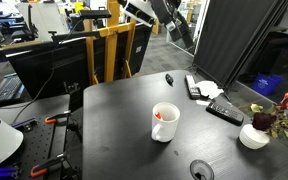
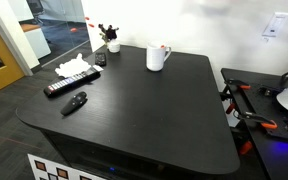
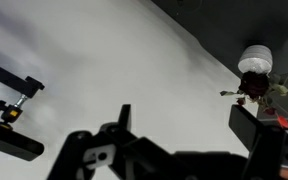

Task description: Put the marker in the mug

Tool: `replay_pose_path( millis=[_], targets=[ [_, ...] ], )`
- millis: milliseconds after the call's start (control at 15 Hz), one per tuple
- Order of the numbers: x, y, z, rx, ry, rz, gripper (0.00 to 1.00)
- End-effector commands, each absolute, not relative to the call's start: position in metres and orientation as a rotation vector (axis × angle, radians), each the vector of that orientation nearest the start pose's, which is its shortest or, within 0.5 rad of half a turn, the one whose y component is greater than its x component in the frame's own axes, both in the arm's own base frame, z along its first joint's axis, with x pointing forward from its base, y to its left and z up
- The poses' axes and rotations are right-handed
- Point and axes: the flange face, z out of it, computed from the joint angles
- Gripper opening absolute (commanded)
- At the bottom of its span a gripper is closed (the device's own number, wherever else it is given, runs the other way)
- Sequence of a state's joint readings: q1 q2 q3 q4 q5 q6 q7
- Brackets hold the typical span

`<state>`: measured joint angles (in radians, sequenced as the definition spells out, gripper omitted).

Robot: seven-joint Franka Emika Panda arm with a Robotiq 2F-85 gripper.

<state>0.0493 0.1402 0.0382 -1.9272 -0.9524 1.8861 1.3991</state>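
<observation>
Fingers (image 3: 124,122) come first: in the wrist view they are spread wide with nothing between them. I hang high over the back of the tabletop (image 1: 114,130), well apart from everything on it.

Nearest below me lie a small dark stub (image 1: 169,79) and the remotes (image 1: 224,110). I judge a low sweep on the way home could shove either of them across the tabletop or off its edge.

Farther out, near the middle, stands the mug (image 1: 167,128), upright. The marker (image 1: 160,116) is inside it, leaning on the wall, and in an exterior view its red end (image 2: 163,47) shows just above the rim. The job looks done to me, so the main danger is my own meddling. If I came down again to straighten things, I could clip the rim or the handle, tip the mug and send the marker rolling out. I could also catch that raised end and lever it over the edge. I think the lean alone is too slight to topple the mug.

Farthest off, at the tabletop's edge, sit the flowers (image 1: 256,128) in their white pot. They look top-heavy, and a wide swing of my arm could knock them over.
</observation>
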Motion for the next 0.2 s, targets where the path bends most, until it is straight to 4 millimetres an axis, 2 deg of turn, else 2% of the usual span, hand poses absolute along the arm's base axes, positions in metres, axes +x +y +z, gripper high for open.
replay_pose_path(
  millis=[0, 133],
  targets=[
    [0.5885, -0.0084, 0.4285, 2.094, -1.019, 0.575, 1.00],
    [0.5888, -0.0075, 0.4272, 2.095, -1.017, 0.574, 1.00]
  ],
)
